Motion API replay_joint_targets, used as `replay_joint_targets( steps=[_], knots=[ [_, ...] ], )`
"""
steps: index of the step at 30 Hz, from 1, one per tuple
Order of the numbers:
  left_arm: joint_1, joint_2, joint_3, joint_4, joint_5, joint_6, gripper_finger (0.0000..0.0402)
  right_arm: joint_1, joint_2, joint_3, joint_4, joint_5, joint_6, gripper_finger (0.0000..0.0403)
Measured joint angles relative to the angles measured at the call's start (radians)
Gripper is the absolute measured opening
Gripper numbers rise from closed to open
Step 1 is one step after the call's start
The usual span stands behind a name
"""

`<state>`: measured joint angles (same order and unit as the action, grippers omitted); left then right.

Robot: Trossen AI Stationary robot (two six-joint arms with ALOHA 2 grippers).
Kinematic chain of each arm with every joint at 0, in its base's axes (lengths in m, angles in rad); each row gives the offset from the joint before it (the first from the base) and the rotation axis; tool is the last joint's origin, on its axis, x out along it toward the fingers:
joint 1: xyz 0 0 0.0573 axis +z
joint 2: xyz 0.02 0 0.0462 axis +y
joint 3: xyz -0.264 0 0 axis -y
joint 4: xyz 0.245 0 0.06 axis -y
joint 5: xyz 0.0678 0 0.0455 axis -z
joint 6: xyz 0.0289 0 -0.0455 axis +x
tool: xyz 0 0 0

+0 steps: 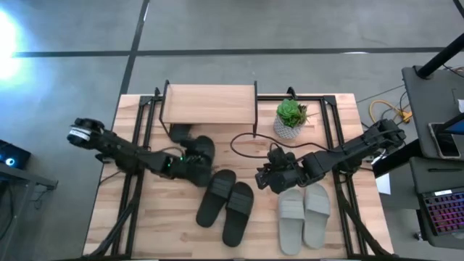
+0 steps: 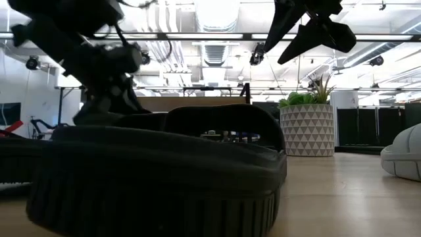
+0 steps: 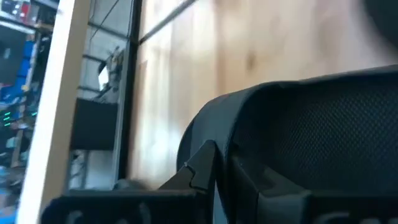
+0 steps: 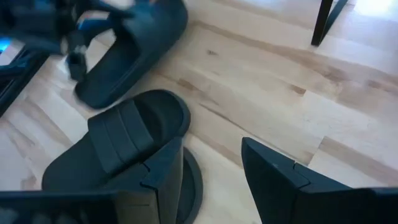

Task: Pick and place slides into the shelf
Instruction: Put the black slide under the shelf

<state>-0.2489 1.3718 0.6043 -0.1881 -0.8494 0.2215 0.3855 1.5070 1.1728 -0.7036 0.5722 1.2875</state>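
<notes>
Black pair of slides point(image 1: 226, 203) and grey pair point(image 1: 304, 212) at the tabletop point(image 1: 167, 225) front, right gripper point(image 1: 265, 177) between them with fingers apart and empty, left gripper point(image 1: 194, 161) closed on a black slide point(image 1: 199, 148), shelf point(image 1: 209, 104) and potted plant point(image 1: 291, 117) at the back.

Shelf's point(image 1: 209, 104) lower tier hidden
</notes>
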Motion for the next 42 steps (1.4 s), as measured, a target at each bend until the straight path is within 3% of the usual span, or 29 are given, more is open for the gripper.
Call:
replay_joint_targets(
  steps=[3, 6, 14, 23, 30, 33, 35, 42],
  knots=[
    [0.083, -0.017, -0.025, -0.006, 0.021, 0.025, 0.0012, 0.002, 0.000, 0.000, 0.001, -0.006, 0.014, 0.0156],
    [0.142, -0.030, -0.051, 0.016, 0.105, 0.025, 0.0012, 0.002, 0.000, 0.000, 0.001, -0.006, 0.015, 0.0155],
    [0.209, -0.010, -0.081, 0.196, 0.217, 0.178, 0.0015, 0.002, 0.000, 0.000, 0.002, 0.005, 0.005, 0.0155],
    [0.262, -0.030, -0.102, 0.182, 0.216, 0.178, 0.0086, 0.002, 0.000, 0.000, 0.001, 0.006, 0.004, 0.0173],
    [0.254, -0.085, -0.061, 0.125, 0.199, 0.112, 0.0176, 0.002, 0.000, 0.000, 0.000, 0.023, 0.003, 0.0204],
    [0.254, -0.123, -0.017, -0.007, 0.268, 0.001, 0.0202, 0.000, 0.000, 0.000, -0.003, 0.028, 0.011, 0.0210],
    [0.256, -0.146, -0.006, -0.076, 0.359, -0.076, 0.0210, -0.001, 0.000, 0.000, -0.003, 0.031, 0.014, 0.0210],
    [0.237, -0.184, -0.015, -0.232, 0.459, -0.214, 0.0213, -0.017, 0.000, 0.000, -0.003, 0.031, 0.013, 0.0210]
  ],
)
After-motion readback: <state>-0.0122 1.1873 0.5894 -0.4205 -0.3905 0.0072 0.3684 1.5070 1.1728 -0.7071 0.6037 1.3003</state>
